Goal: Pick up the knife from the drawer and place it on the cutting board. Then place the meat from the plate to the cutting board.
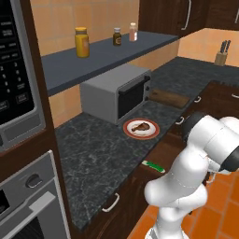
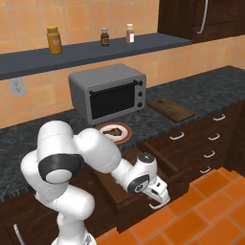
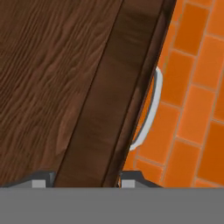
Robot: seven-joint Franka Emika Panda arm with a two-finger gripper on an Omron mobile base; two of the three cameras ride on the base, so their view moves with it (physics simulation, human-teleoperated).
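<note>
In a kitchen with orange floor tiles, the dark stone desk (image 1: 93, 154) carries a toaster oven (image 2: 107, 93), the plate (image 1: 141, 128) with the meat (image 1: 139, 126), and the cutting board (image 1: 169, 97). The knife (image 1: 153, 166) lies in the open drawer (image 3: 52, 87), its green handle crosswise to the drawer front. The jaws straddle the drawer's front wall; whether they grip it I cannot tell. No writing is legible.
</note>
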